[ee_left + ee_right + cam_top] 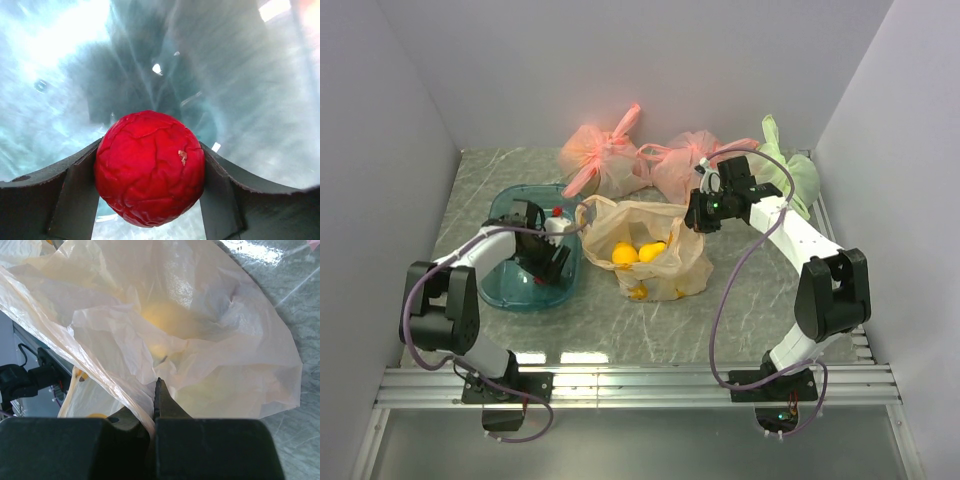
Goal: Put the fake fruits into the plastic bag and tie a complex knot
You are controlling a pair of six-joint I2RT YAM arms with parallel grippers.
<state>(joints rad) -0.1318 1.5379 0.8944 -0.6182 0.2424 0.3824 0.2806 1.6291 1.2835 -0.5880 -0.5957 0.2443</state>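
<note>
Both arm bases are sitting at the near edge of the table [620,335], closest to the top camera. On the left, the left arm is rising from its base, folding at the elbow and reaching forward and to the right, so the left gripper [548,256] is pointing down into the teal tray [500,282]. Its wrist view is showing what the top view is hiding: a red fruit [150,167] with wrinkled skin is sitting between the two black fingers [75,200], and both are touching its sides, gripping it above the tray floor.

In the middle, the plastic bag [670,272] is lying on the table just beside the tray with its mouth facing upward, and yellow fruits [626,253] are lying inside it.

On the right, the right arm is bending at the elbow and leaning to the left, with the right gripper [696,216] at the right rim of the bag. Its fingers are looking too small from above; the wrist view is showing them pressed together, pinching a fold of the bag's edge. Only the top view is showing two pink knotted bags [605,160] and a green bag [795,178] lying near the back wall.
</note>
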